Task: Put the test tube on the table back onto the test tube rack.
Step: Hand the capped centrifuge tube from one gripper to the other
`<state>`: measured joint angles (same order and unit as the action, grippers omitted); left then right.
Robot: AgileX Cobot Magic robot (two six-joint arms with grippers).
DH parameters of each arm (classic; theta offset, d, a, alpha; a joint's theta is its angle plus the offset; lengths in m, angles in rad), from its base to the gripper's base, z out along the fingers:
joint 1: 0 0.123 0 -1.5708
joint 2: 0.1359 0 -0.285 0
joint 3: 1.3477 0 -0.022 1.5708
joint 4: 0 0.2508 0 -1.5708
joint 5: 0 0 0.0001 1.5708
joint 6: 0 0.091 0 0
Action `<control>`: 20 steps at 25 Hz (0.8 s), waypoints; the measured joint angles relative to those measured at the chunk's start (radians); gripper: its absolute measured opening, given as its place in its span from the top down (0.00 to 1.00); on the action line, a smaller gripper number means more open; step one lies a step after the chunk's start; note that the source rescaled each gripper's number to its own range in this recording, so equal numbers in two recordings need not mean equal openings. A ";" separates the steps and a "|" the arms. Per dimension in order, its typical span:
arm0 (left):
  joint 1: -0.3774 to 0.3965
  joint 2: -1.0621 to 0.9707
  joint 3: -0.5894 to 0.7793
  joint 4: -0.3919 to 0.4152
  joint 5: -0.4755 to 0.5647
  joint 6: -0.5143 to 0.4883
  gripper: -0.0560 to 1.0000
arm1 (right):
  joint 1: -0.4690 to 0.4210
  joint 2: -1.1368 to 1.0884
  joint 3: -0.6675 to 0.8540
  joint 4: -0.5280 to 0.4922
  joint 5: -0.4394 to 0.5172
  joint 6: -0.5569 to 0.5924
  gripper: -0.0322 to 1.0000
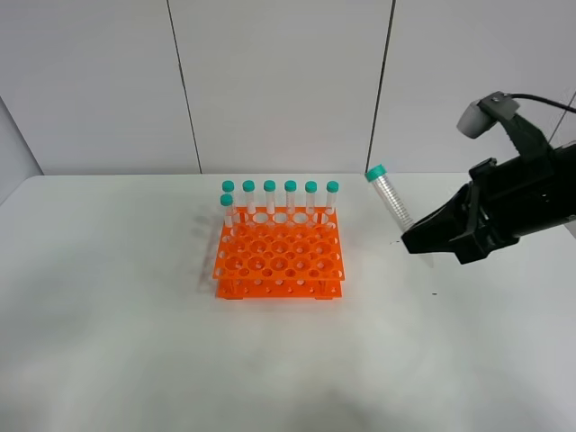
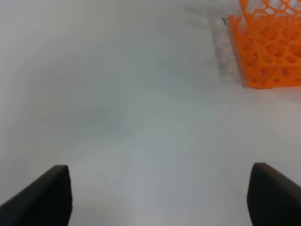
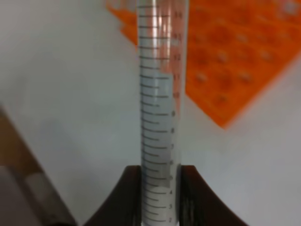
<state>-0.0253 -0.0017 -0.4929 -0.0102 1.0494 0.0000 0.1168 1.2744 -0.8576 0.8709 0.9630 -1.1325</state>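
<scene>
The right gripper (image 1: 416,241) is closed on the test tube (image 1: 392,202), its two dark fingers (image 3: 131,188) pinching the lower part of the clear, graduated barrel. The tube is off the table (image 1: 108,297), in the air to the right of the test tube rack (image 1: 279,256) and apart from it. It is tilted, with its teal cap (image 1: 376,172) uppermost and leaning left toward the rack, and its conical tip low beside the gripper's fingers. In the right wrist view the printed scale lines run up the barrel and the blurred orange rack lies beyond it.

The rack stands near the middle of the white table. It carries seven other capped tubes (image 1: 269,196): six in the far row and one at the left end of the next row. The remaining holes show open.

The left gripper (image 2: 158,169) is out of the high view. Its wrist view shows its fingers (image 2: 47,197) spread wide with nothing between them, over bare table, with a corner of the rack ahead of it.
</scene>
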 joint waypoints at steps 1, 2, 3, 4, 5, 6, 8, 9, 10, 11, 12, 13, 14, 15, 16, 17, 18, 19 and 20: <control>0.000 0.000 0.000 0.000 0.000 0.000 0.09 | 0.000 0.013 0.002 0.035 0.002 -0.027 0.96; 0.000 0.000 0.000 0.000 0.000 0.000 0.09 | 0.000 0.021 0.002 0.054 0.002 -0.040 0.96; 0.000 0.000 0.000 0.000 0.000 0.000 0.09 | 0.001 0.025 0.002 0.065 0.002 -0.049 0.96; 0.000 0.000 0.000 0.000 0.000 0.000 0.09 | 0.007 0.026 0.002 0.067 0.000 -0.054 0.96; 0.000 0.000 0.000 0.000 0.000 0.000 0.09 | 0.023 0.026 0.002 0.067 -0.002 -0.055 0.96; 0.000 0.000 0.000 0.000 0.000 0.000 0.09 | 0.049 0.026 0.002 0.067 -0.008 -0.055 0.96; 0.000 0.000 0.000 0.000 0.000 0.000 0.09 | 0.117 0.026 0.002 0.066 -0.036 -0.043 0.96; 0.000 0.000 0.000 0.000 0.000 0.000 0.09 | 0.154 0.026 0.002 0.061 -0.065 -0.030 0.96; 0.000 0.000 0.000 0.000 0.000 0.000 0.09 | 0.180 0.026 0.002 0.052 -0.101 -0.009 0.96; 0.000 0.000 0.000 0.000 0.000 0.000 0.09 | 0.205 0.027 0.002 0.036 -0.130 0.014 0.96; 0.000 0.000 0.000 0.000 0.000 0.000 0.09 | 0.223 0.031 0.002 0.023 -0.159 0.034 0.96; 0.000 0.000 0.000 0.000 0.000 0.000 0.09 | 0.235 0.038 0.002 0.015 -0.176 0.044 0.96; 0.000 0.000 0.000 0.000 0.000 0.000 0.09 | 0.244 0.048 0.002 0.012 -0.180 0.052 0.96; 0.000 0.000 0.000 0.000 0.000 0.000 0.09 | 0.255 0.060 0.002 0.010 -0.180 0.054 0.96; 0.000 0.000 -0.001 0.000 -0.004 0.000 0.09 | 0.267 0.075 0.002 0.009 -0.179 0.055 0.96; 0.000 0.005 -0.008 0.000 -0.004 0.000 0.09 | 0.279 0.086 0.002 0.008 -0.178 0.054 0.96; 0.000 0.022 -0.023 -0.004 -0.004 0.000 0.09 | 0.293 0.098 0.002 0.007 -0.178 0.048 0.96; 0.000 0.046 -0.040 -0.016 -0.008 0.000 0.09 | 0.310 0.106 0.002 0.007 -0.179 0.038 0.96; 0.000 0.085 -0.064 -0.034 -0.014 0.000 0.09 | 0.327 0.108 0.002 0.007 -0.184 0.031 0.96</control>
<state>-0.0253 0.0838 -0.5566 -0.0442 1.0352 0.0000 0.4438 1.3828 -0.8551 0.8780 0.7791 -1.1019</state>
